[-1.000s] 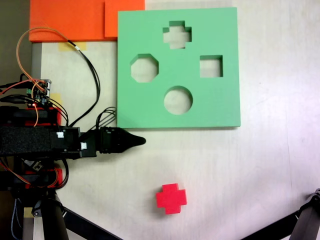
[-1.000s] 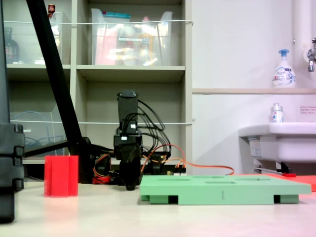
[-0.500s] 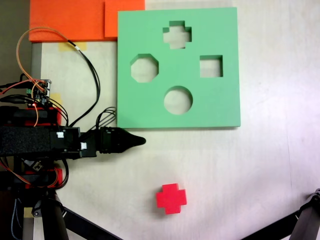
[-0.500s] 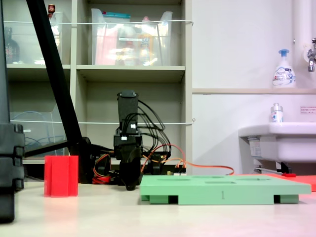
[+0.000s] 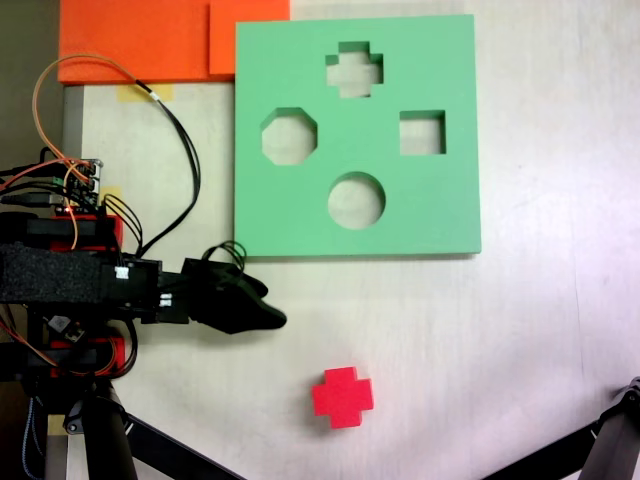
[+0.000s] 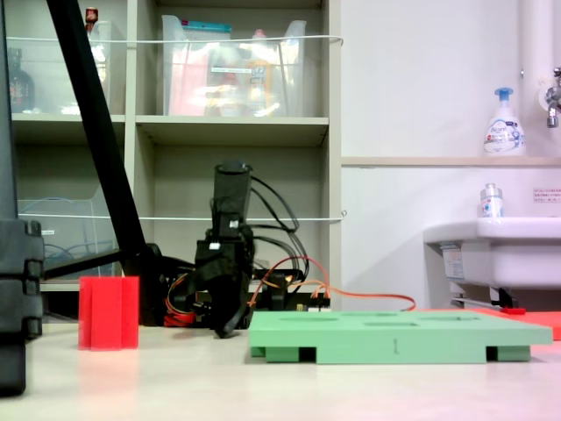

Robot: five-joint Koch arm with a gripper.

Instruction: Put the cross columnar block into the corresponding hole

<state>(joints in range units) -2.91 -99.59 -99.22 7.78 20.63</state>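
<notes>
The cross columnar block (image 5: 342, 397) is a red plus-shaped foam piece standing on the table in front of the green board (image 5: 440, 210); from the side it shows at the left (image 6: 109, 312). The corresponding hole (image 5: 354, 70) is the plus-shaped cutout near the board's far edge, beside an octagonal, a square and a round cutout. My gripper (image 5: 277, 318) points right and slightly toward the block, with its jaws part open and nothing held. It hangs low over the table (image 6: 226, 331), left of the board's edge (image 6: 263, 338) and well apart from the block.
Orange foam sheets (image 5: 140, 40) lie at the far left corner, touching the board. Cables (image 5: 185, 150) loop from the arm's base. Black tripod legs cross the near corners (image 5: 110, 440) (image 5: 600, 450). Bare table lies right of the block.
The arm has swung toward the block: the gripper tip moved nearer the red block and tilted, while block and board stayed put.
</notes>
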